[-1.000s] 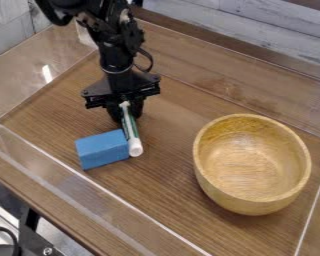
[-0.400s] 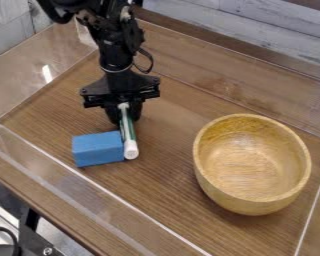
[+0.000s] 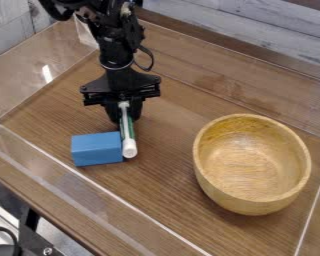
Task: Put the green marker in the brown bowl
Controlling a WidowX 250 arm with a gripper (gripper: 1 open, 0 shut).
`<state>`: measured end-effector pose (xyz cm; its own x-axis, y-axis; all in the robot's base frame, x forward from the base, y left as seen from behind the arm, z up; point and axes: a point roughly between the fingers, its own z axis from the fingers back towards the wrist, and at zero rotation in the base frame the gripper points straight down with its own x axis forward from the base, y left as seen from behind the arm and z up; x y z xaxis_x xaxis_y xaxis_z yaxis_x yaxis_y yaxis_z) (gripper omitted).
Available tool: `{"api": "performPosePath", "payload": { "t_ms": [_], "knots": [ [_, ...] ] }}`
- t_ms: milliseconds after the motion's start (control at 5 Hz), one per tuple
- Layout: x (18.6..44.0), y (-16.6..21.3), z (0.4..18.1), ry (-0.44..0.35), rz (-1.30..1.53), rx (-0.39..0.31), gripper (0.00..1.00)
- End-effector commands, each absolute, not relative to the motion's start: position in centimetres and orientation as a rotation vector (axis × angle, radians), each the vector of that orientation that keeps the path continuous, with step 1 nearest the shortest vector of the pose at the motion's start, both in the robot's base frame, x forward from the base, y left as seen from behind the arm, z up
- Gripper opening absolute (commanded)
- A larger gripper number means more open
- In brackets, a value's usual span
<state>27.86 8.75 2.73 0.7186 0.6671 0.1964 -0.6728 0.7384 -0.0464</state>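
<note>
A: Item one, gripper (image 3: pixel 124 111): pointing down at the bench's middle-left, jaws partly closed astride the green marker's (image 3: pixel 127 135) upper end. Whether the marker is truly clamped cannot be told.

B: Marker position?

A: Flat on the bench, lower tip against the blue block (image 3: pixel 97 150). Brown bowl (image 3: pixel 252 163): toward the right edge, well apart, nothing inside.

B: Handling note?

A: Probably squeeze firmly, lift straight up clear of the block, then carry over the thick rim.

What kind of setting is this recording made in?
Probably a lab test bench: a wood-grain table fenced by clear plastic walls, with a black robot arm working over it.
</note>
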Motion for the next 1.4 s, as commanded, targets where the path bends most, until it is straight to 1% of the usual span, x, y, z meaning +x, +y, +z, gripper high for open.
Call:
{"api": "performPosePath", "payload": {
  "t_ms": [0, 400, 800, 1000, 1200],
  "knots": [
    [29.2, 8.9, 5.6, -0.293, 0.724, 0.018, 0.00],
    [29.0, 8.5, 6.6, -0.289, 0.698, 0.013, 0.00],
    [28.7, 7.7, 8.2, -0.290, 0.662, -0.005, 0.00],
    [28.2, 6.7, 9.8, -0.297, 0.623, -0.025, 0.00],
    [27.7, 5.7, 12.0, -0.316, 0.578, -0.052, 0.00]
  ]
}}
